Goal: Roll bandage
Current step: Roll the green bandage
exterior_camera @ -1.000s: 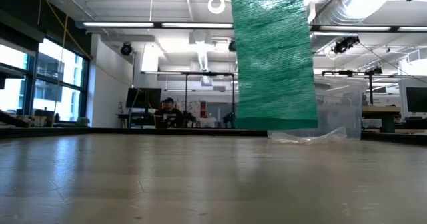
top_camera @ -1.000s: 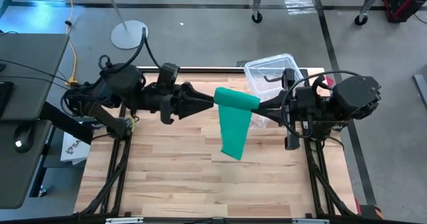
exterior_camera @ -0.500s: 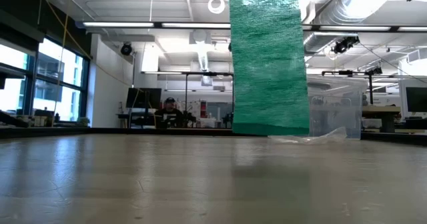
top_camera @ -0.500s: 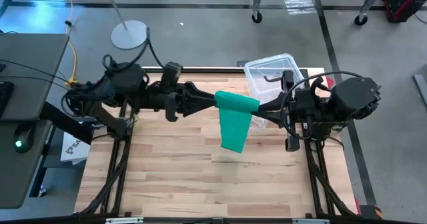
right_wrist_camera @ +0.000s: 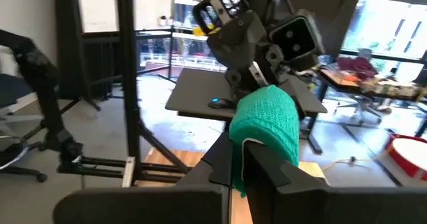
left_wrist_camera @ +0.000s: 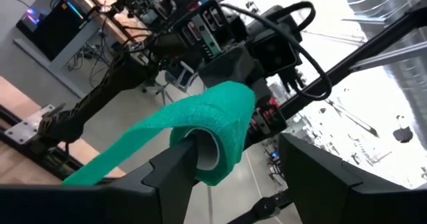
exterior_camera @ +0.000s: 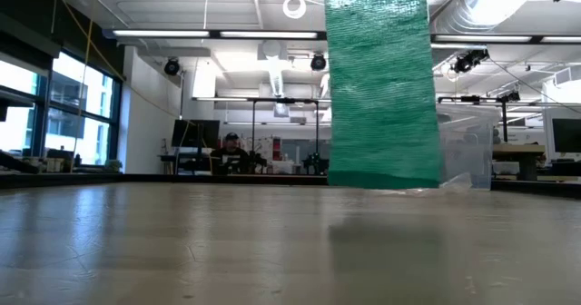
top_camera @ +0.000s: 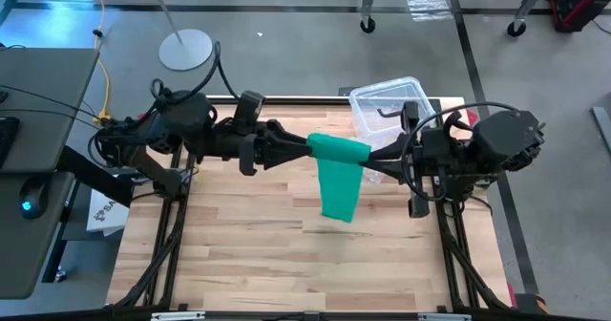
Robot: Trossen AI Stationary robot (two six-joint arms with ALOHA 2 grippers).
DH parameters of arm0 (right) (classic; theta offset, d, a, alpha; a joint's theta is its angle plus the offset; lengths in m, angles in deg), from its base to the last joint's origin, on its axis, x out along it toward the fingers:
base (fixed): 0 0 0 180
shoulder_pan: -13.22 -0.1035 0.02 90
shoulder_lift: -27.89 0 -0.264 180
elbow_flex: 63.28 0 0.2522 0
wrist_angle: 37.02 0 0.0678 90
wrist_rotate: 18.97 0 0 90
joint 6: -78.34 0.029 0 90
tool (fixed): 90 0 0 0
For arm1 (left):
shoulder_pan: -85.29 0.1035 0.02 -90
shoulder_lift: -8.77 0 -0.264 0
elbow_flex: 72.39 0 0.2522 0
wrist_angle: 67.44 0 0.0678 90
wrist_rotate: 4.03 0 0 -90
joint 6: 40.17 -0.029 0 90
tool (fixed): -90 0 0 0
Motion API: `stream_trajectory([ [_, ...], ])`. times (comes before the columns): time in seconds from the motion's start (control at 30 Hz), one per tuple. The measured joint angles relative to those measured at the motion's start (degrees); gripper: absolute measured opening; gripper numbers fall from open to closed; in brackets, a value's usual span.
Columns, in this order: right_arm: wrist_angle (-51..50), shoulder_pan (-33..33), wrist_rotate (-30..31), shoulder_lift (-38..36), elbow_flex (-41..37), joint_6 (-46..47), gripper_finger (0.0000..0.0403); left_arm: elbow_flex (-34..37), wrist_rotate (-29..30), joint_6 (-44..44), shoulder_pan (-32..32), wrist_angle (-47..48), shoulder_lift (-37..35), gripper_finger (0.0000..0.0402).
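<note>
1. We see a table (top_camera: 248, 254) topped with pale wooden planks, set in a dark frame.
2. At its far right corner stands a clear plastic box (top_camera: 387, 106).
3. Just in front of that box, in the low view, a crinkly clear plastic bag (exterior_camera: 408, 188) lies flat on the wood.

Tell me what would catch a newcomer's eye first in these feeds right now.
The green bandage: partly rolled, held in the air above the middle of the wooden table, its loose tail hanging down toward the tabletop. The left gripper and right gripper meet at the roll from opposite sides, the right one shut on it. Behind them, a clear plastic box stands at the table's far edge.
</note>
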Motion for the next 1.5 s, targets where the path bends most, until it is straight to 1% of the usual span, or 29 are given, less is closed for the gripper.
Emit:
stream_trajectory([
  [0.07, 0.0, 0.03, -1.07, 0.0, 0.0, -0.02, 0.0012, 0.0, -0.15, 0.0, -0.02, 0.32, 0.0, 0.0206],
  [0.2, 0.13, 0.0, 0.61, 0.24, 0.0, 1.35, 0.0012, 0.0, -0.14, -0.02, 0.0, 0.39, 0.0, 0.0206],
  [0.47, 0.45, 1.17, -4.07, 1.28, 0.0, 1.57, 0.0012, 0.0, -0.53, -0.44, -0.02, 2.67, -0.04, 0.0206],
  [0.63, 1.13, 1.45, -2.11, 1.55, 0.0, 1.89, 0.0012, 0.0, -1.21, -1.51, 0.0, 2.08, -0.04, 0.0202],
  [0.7, 1.33, 1.51, -2.07, 1.56, 0.0, 1.9, 0.0012, 0.0, -1.21, -2.18, 0.0, 2.11, -0.04, 0.019],
  [0.77, 1.58, 1.51, -2.08, 1.6, 0.0, 1.91, 0.0012, 0.0, -1.24, -3.0, -0.02, 2.03, -0.04, 0.0167],
  [1.07, 2.73, 1.51, -2.19, 1.64, 0.0, 1.86, 0.0012, -0.06, -2.13, -6.36, -0.07, 1.37, -0.06, 0.002],
  [1.13, 2.73, 1.51, -2.36, 1.64, 0.0, 1.89, 0.0012, -0.07, -2.73, -7.19, -0.07, 1.26, -0.11, 0.0011],
  [1.23, 2.64, 1.51, -2.37, 1.64, 0.0, 2.25, 0.0012, -0.07, -2.94, -8.96, -0.04, 1.28, -0.12, 0.0014],
  [1.33, 2.67, 1.51, -2.34, 1.66, 0.0, 4.82, 0.002, -0.06, -2.92, -11.61, -0.04, 1.55, -0.37, 0.0011],
  [1.4, 2.73, 1.53, -2.1, 1.66, 0.0, 6.92, 0.0039, -0.04, -2.76, -13.83, -0.04, 1.62, -0.73, 0.001],
  [1.5, 2.78, 1.55, -2.1, 1.66, 0.0, 9.45, 0.0088, 0.02, -2.52, -18.34, 0.0, 1.94, -1.24, 0.0008],
])
